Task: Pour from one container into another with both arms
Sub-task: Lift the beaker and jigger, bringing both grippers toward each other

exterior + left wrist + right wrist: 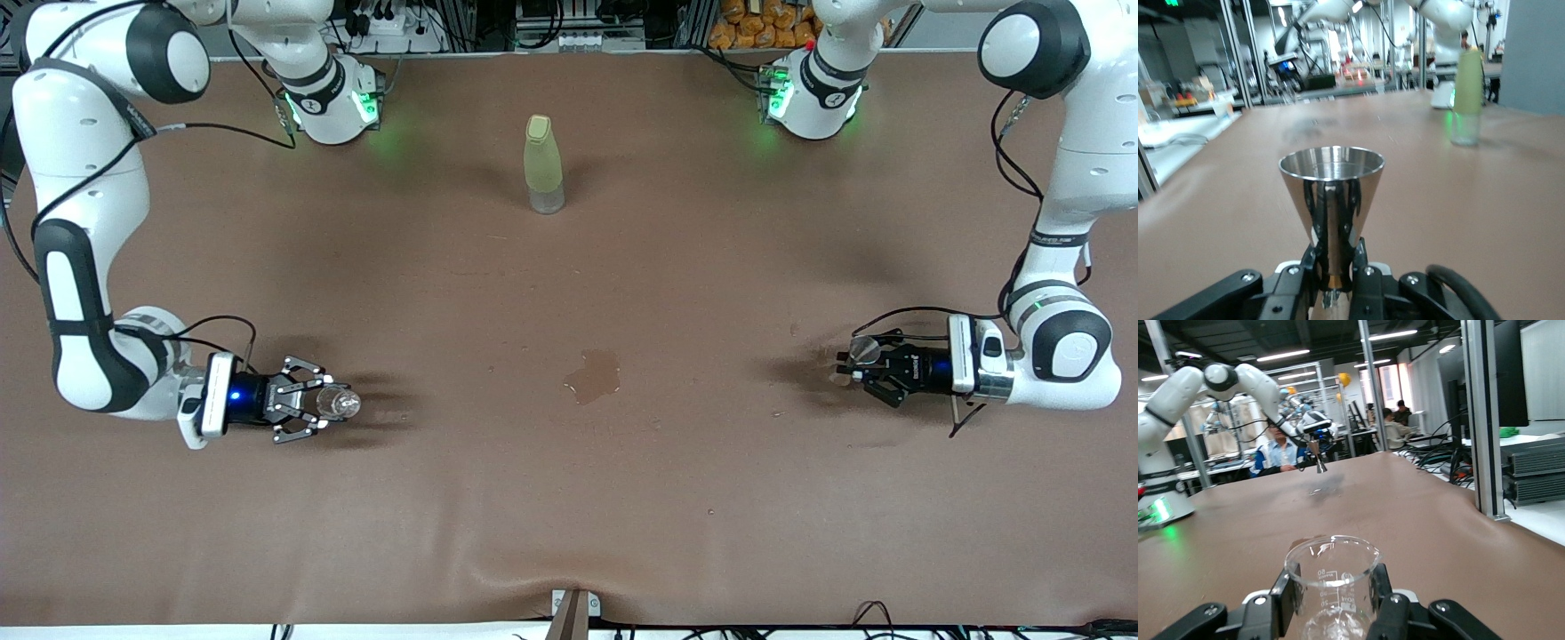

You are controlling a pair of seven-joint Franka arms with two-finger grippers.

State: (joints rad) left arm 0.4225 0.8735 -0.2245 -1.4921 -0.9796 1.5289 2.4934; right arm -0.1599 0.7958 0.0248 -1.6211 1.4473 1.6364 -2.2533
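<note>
Left gripper (855,363) pinches the steel cup (1331,180), right gripper (322,406) clamps the beaker (1333,583), each toward its own arm's table end, well apart from the bottle (543,164). Best to bring both together, upright, before tipping

A pale yellow-green bottle (543,164) stands upright on the brown table (569,498), midway between the two ends and far from the front camera. Its lower part is clear, and it has a cream cap. The left wrist view shows the bottle (1467,97) upright too.

A small wet stain (594,376) marks the table nearer the front camera than the bottle, well apart from it.

Orange packets (756,22) lie heaped past the table's top edge, toward the left arm's end.

A metal bracket (574,608) sits at the table's near edge, at its middle.
</note>
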